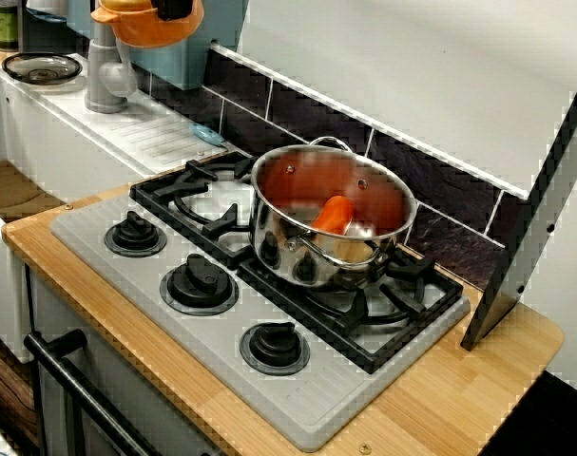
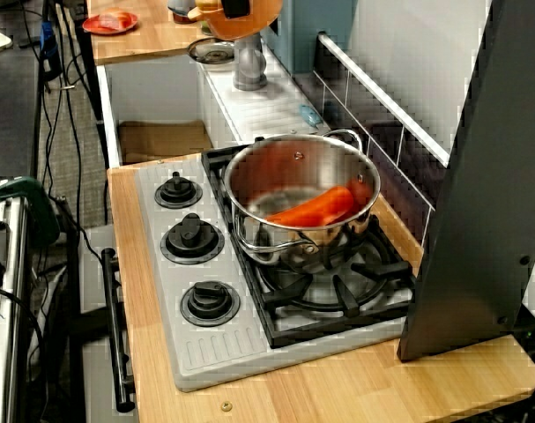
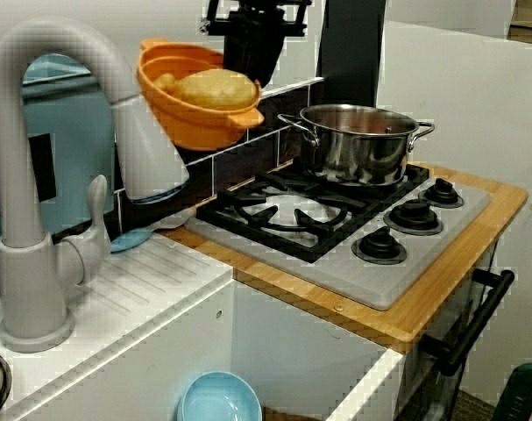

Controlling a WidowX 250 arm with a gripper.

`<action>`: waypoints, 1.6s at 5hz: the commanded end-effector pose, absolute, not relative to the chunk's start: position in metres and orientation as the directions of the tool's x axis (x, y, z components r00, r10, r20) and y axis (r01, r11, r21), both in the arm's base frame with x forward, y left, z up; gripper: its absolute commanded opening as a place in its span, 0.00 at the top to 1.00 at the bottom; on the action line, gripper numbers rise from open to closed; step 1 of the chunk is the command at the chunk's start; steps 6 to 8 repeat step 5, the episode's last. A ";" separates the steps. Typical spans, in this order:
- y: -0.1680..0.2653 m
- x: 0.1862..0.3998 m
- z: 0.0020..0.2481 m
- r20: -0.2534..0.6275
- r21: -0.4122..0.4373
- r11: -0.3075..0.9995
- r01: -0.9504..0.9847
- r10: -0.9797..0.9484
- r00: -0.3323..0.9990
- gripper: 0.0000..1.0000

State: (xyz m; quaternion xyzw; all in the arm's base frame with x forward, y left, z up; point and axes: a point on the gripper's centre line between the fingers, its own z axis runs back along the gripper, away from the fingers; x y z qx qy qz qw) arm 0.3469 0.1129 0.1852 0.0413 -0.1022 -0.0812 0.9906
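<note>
Down in the sink basin, nearest in the sink-side view, lies a light blue bowl [image 3: 217, 399], with the grey faucet [image 3: 38, 175] above it. Past the spout, the gripper [image 3: 255, 53] pinches the back rim of an orange bowl [image 3: 191, 123], held aloft with a yellowish potato [image 3: 215, 88] inside. Farther off, a steel pot [image 3: 362, 145] holding a carrot [image 1: 333, 214] stands on the stove's [image 3: 371, 281] far burner.

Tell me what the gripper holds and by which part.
The gripper holds the orange bowl by its rim, lifted in the air near the faucet; a yellow food piece lies inside.
</note>
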 end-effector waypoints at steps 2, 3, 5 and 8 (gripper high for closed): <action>0.122 0.351 0.194 0.221 0.148 0.974 0.170 -0.200 0.955 1.00; 0.113 0.353 0.189 0.229 0.132 0.976 0.171 -0.198 0.953 1.00; 0.099 0.359 0.174 0.237 0.145 0.971 0.190 -0.221 0.946 1.00; 0.099 0.359 0.174 0.237 0.145 0.971 0.190 -0.221 0.946 1.00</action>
